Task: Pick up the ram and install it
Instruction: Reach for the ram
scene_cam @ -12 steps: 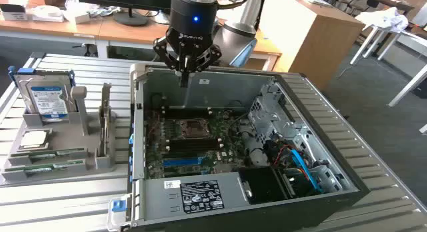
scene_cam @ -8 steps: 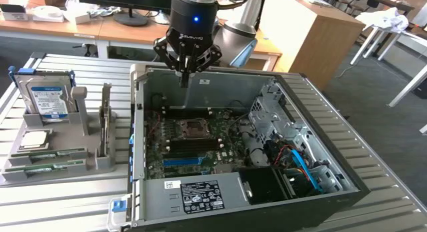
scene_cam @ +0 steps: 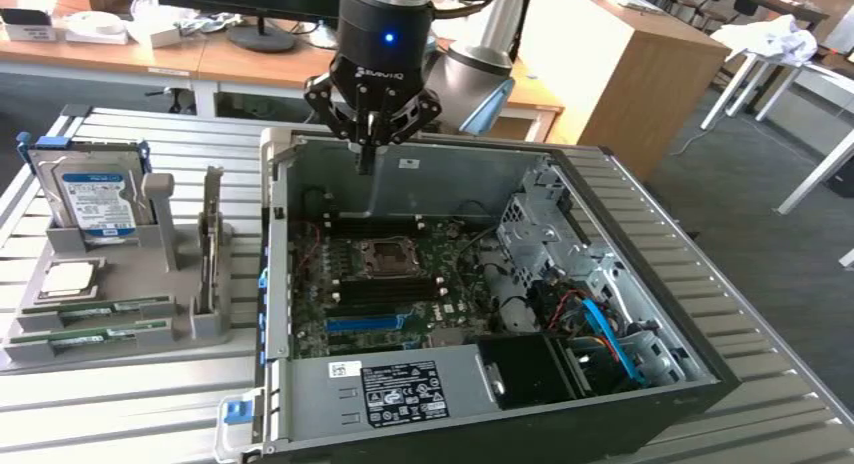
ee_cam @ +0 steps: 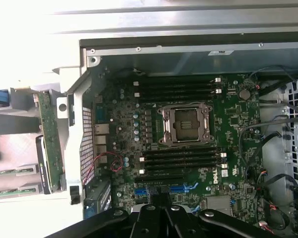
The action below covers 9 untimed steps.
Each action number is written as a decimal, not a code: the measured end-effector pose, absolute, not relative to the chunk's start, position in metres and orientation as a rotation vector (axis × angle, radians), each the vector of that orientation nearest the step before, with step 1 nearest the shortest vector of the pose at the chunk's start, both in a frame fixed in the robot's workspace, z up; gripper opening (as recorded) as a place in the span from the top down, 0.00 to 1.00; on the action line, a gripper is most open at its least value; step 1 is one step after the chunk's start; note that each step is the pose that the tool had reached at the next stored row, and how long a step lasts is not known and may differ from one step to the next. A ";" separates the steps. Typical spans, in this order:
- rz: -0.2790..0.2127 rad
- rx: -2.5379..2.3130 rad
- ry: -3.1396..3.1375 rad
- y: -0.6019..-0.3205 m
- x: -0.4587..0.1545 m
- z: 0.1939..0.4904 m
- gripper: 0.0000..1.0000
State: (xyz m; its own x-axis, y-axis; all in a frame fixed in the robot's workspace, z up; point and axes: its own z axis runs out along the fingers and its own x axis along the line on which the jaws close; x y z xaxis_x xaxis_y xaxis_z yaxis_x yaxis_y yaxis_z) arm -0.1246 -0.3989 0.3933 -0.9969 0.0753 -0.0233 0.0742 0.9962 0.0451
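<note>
Gripper hung clenched and empty over the open computer case.
We saw the ram lying in the grey tray at the exterior view's lower left.

Dull sheet metal is seen on the open grey computer case, ribbed bare metal on the slatted table, and matt plastic on the grey parts holder.
</note>
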 end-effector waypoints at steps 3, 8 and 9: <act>0.069 0.117 3.114 -0.399 -0.127 0.393 0.90; 0.069 0.117 3.114 -0.399 -0.131 0.393 0.90; 0.069 0.117 3.114 -0.399 -0.132 0.393 0.90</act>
